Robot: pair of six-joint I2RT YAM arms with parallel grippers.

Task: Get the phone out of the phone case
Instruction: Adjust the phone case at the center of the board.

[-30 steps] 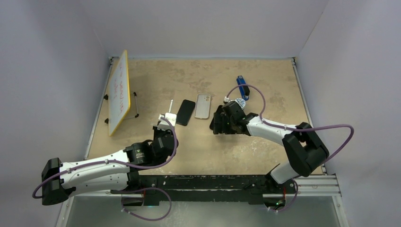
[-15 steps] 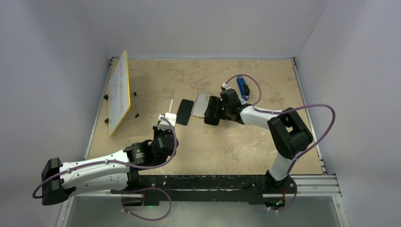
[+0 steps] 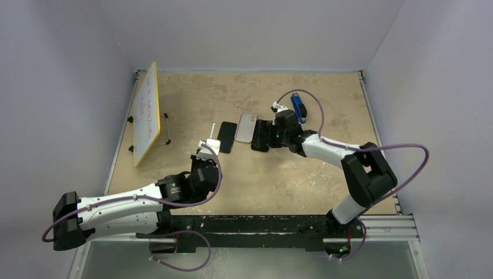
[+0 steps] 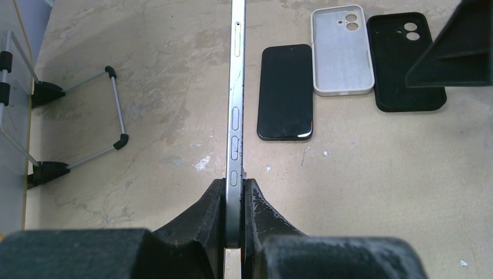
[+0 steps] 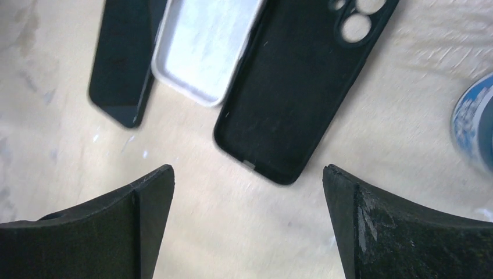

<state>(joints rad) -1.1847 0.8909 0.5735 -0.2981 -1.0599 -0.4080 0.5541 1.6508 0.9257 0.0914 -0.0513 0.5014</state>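
The left fingers are clamped on the lower end of a silver-edged phone. In the left wrist view the phone stands on edge up the middle of the frame, side buttons facing the camera, lifted off the table. In the top view it sits just left of centre.

Three things lie flat in a row right of it. Nearest is a black phone, face up. Next is a white case, hollow side up and empty. Last is a black case, also open side up and empty. In the right wrist view the white case overlaps the black phone's edge and touches the black case.

The right fingers are spread wide with nothing between them. They hover over the bottom end of the black case, one at each lower corner of the right wrist frame.

A whiteboard leans on its stand at the left of the top view. A blue object lies upper right of centre.
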